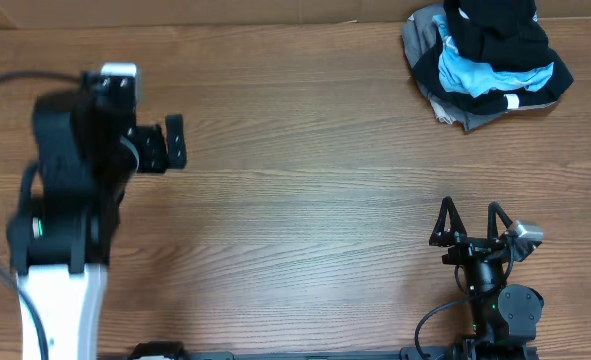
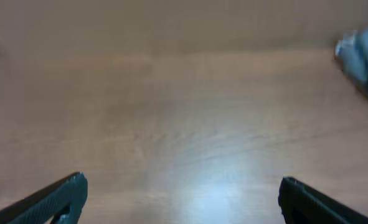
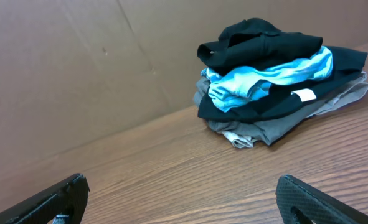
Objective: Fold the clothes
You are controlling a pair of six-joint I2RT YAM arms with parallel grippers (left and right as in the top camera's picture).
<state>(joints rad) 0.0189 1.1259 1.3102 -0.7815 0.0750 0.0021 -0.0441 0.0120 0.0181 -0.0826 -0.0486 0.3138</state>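
Note:
The clothes lie in a bundled pile at the table's far right corner. The black garment (image 1: 500,30) is on top, wrapped around a light-blue shirt (image 1: 475,75) and a grey garment (image 1: 445,105). In the right wrist view the black garment (image 3: 258,43) lies crumpled, with a small white patch at one lower edge. My right gripper (image 1: 470,208) (image 3: 180,183) is open and empty near the front edge, well short of the pile. My left gripper (image 1: 175,143) (image 2: 182,186) is open and empty at the far left, over bare wood.
The wooden table (image 1: 305,200) spreads between both arms. A brown cardboard wall (image 3: 78,68) stands behind the pile along the far edge. The pile shows only as a blurred blue-grey patch (image 2: 364,59) at the right edge of the left wrist view.

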